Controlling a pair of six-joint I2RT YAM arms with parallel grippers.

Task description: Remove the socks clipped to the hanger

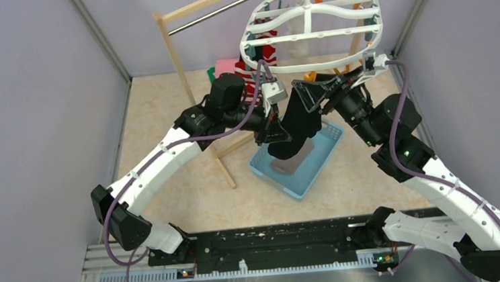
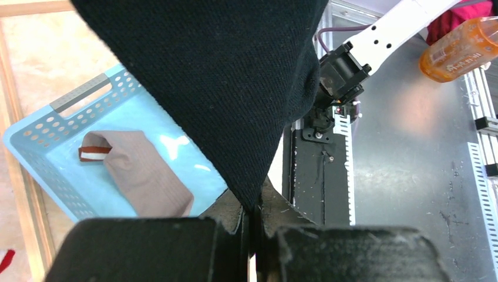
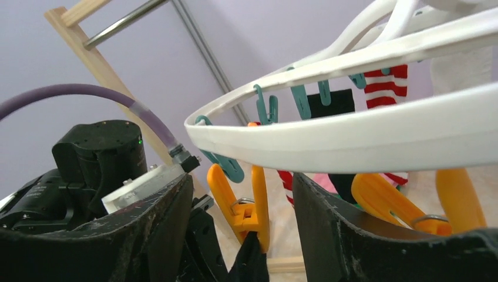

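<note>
At the back centre of the overhead view stands the wooden rack [image 1: 174, 49] with its metal bar [image 1: 223, 10]. Next comes my left gripper [image 2: 255, 211], jaws closed tight on the narrow lower end of a black sock [image 2: 223, 76]. The left wrist view shows this pinch, the cloth tapering down into the slit between my pads. The same view shows, below that sock, the blue basket [image 2: 41, 167] holding one grey-brown sock [image 2: 147, 176] with a red-and-white cuff, lying flat. Overhead, that sock is mostly hidden by the black one, which slants above the basket from my left jaws up toward my right. My right gripper [image 3: 242, 188] is spread wide, one finger on each side of an orange clip [image 3: 238, 214] and touching neither leg. Only the right wrist view shows this, and also that the clip bites dark cloth at its tip, the black sock's upper end. The clip dangles from the near rim of the white hanger [image 3: 364, 129], seen overhead at upper right, just beyond my right wrist. Count, right wrist view: two orange clips, five teal clips [image 3: 267, 106], two striped socks [image 3: 384, 82] and one second black sock [image 3: 332, 103] at the far rim. The overhead view adds one white sock [image 1: 298, 46] under the frame. Socks made out in all: six, five on the hanger and one in the basket.
</note>
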